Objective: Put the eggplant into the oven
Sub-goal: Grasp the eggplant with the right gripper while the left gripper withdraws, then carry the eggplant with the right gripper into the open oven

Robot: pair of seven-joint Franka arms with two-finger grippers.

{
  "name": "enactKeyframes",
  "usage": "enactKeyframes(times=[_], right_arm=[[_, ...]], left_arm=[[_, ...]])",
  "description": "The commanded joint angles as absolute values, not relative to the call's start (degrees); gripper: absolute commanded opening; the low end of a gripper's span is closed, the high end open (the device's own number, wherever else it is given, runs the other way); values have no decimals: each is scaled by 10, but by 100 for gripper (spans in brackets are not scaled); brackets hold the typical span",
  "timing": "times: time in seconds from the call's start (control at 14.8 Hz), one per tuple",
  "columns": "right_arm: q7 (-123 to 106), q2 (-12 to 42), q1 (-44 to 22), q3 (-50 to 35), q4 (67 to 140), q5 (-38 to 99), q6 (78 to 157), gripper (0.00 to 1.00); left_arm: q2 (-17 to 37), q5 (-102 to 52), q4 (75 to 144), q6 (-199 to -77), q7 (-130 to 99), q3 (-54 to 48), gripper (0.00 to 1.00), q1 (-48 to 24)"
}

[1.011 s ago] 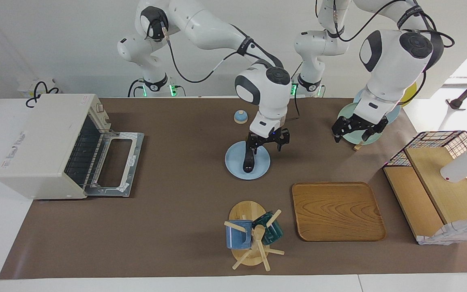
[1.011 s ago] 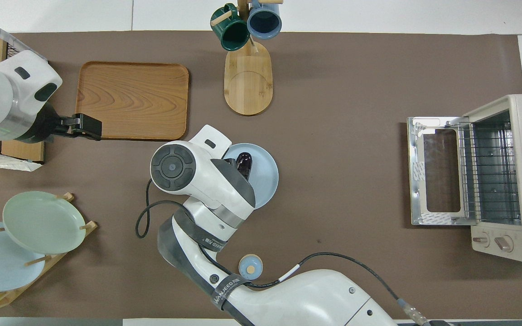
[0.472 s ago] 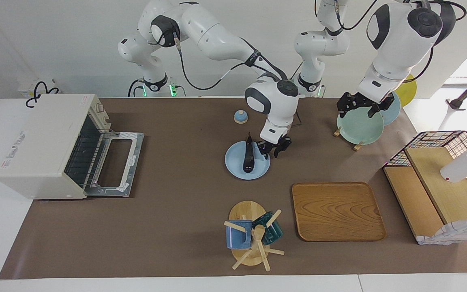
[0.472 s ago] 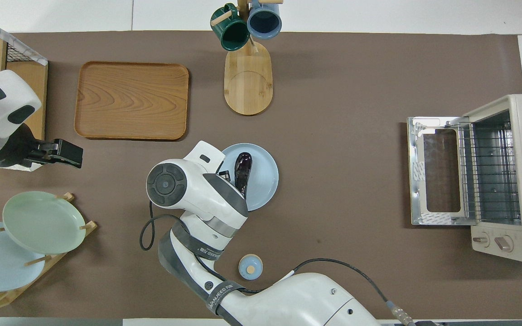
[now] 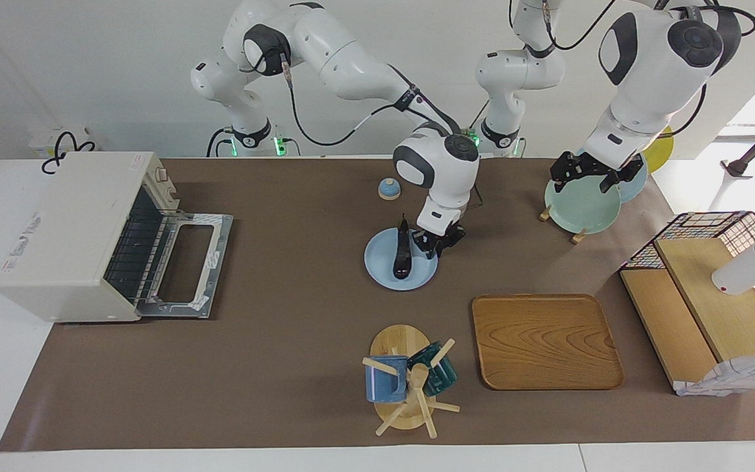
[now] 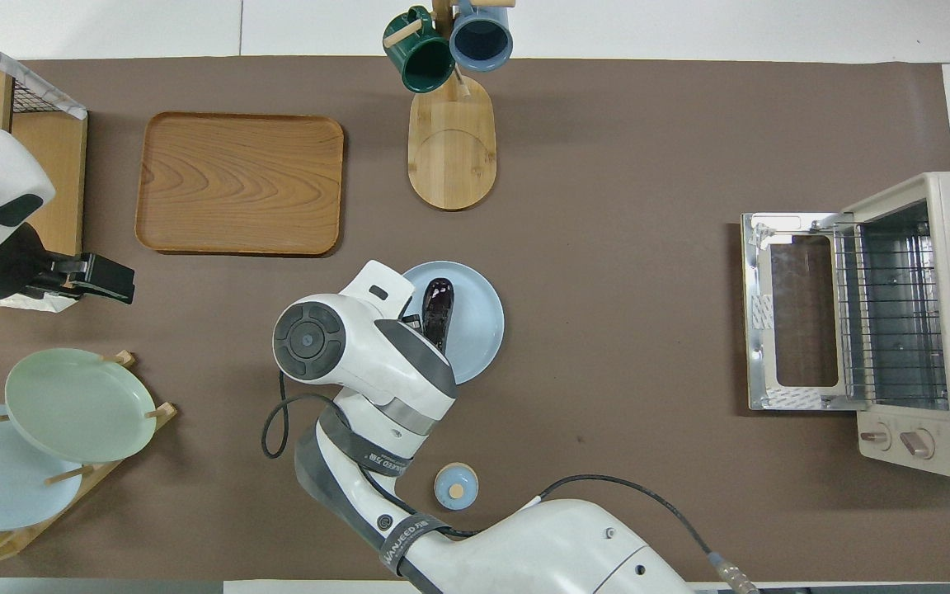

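The dark purple eggplant (image 5: 402, 257) lies on a blue plate (image 5: 377, 269) mid-table, its stem pointing toward the robots. It also shows in the overhead view (image 6: 439, 304). My right gripper (image 5: 432, 248) is low at the plate's edge, close beside the eggplant toward the left arm's end, its fingers a little apart and closing on the plate's rim. The cream-white oven (image 5: 69, 236) stands at the right arm's end with its door (image 5: 187, 262) folded down flat and the wire rack showing (image 6: 887, 313). My left gripper (image 5: 586, 176) is open and empty, up over the plate rack.
A plate rack (image 5: 580, 206) with green, blue and yellow plates stands near the left arm's base. A wooden tray (image 5: 544, 341) and a mug tree (image 5: 407, 380) lie farther from the robots than the plate. A small blue knob-topped lid (image 5: 388, 189) sits nearer. A wire basket (image 5: 712, 301) stands at the left arm's end.
My right gripper has moved from over the eggplant to low beside it, and the eggplant's stem now shows. My left arm has risen and drawn back over the plate rack.
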State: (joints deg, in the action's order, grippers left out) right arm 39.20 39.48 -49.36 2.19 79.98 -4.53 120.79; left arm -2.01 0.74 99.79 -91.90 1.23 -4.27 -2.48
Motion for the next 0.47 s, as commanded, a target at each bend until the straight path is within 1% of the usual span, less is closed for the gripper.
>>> enactKeyframes(times=[0.0, 0.13, 0.27, 0.4], right_arm=[[410, 385, -496, 22, 807, -71, 1181, 0], [408, 357, -486, 22, 806, -86, 1136, 0], [403, 324, -478, 25, 811, -87, 1085, 0], [396, 302, -468, 26, 820, -87, 1033, 0]], left_arm=[[3, 13, 921, -861, 20, -50, 100, -21], [10, 11, 910, -841, 19, -49, 100, -22], [5, -7, 923, -858, 18, -46, 100, -19], [4, -32, 937, -879, 11, -43, 100, -20]])
